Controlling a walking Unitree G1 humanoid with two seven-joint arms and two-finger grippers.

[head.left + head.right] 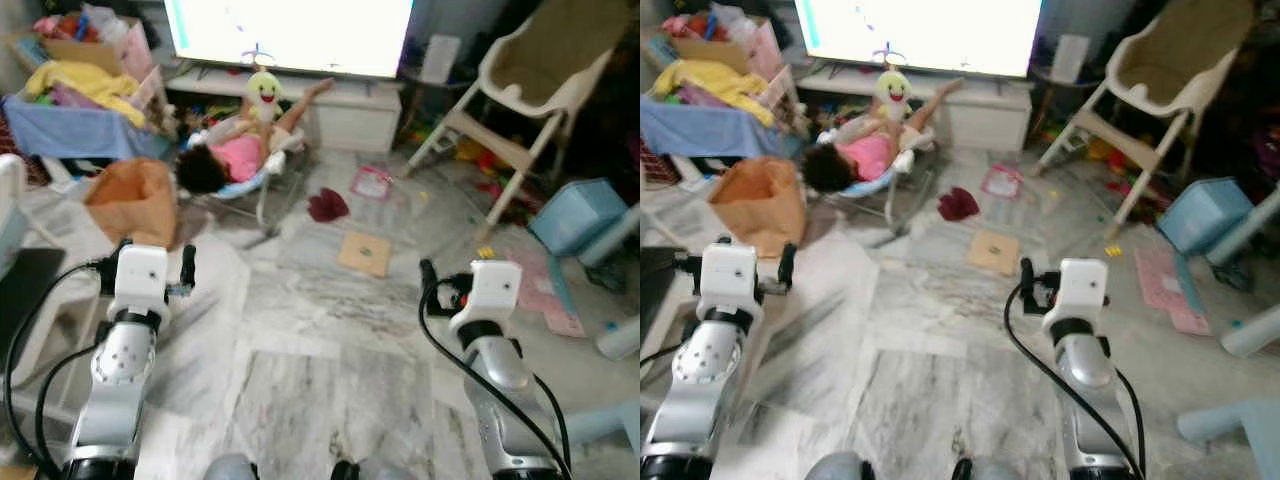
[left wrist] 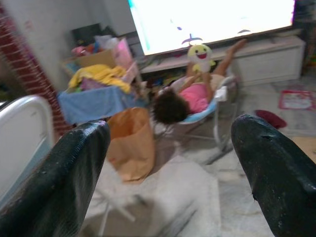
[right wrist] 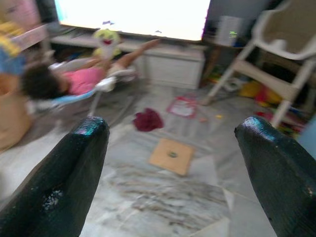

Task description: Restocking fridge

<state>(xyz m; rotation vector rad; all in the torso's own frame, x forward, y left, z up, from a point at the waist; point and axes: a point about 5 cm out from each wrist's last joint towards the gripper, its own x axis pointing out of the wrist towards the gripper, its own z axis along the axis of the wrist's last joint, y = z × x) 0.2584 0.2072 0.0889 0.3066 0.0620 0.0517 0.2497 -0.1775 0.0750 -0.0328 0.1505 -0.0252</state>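
On marble floor (image 1: pixel 330 340): transit, no fridge seen.
Left end effector (image 2: pixel 173 163): spread wide, empty.
Right end effector (image 3: pixel 173 168): spread wide, empty.
Ahead: person in reclined baby bouncer (image 1: pixel 235 160); steer well clear.

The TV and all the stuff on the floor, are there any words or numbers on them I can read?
No words or numbers can be read.
TV screen: glare, only a few small blurred marks.
Pink sheet on the floor: print too blurred.
Brown card: a small dark mark, not legible.
Brown paper bag: no print visible.

person (image 1: pixel 228 158) in bouncer (image 1: pixel 262 185), cluttered floor (image 1: pixel 330 330)
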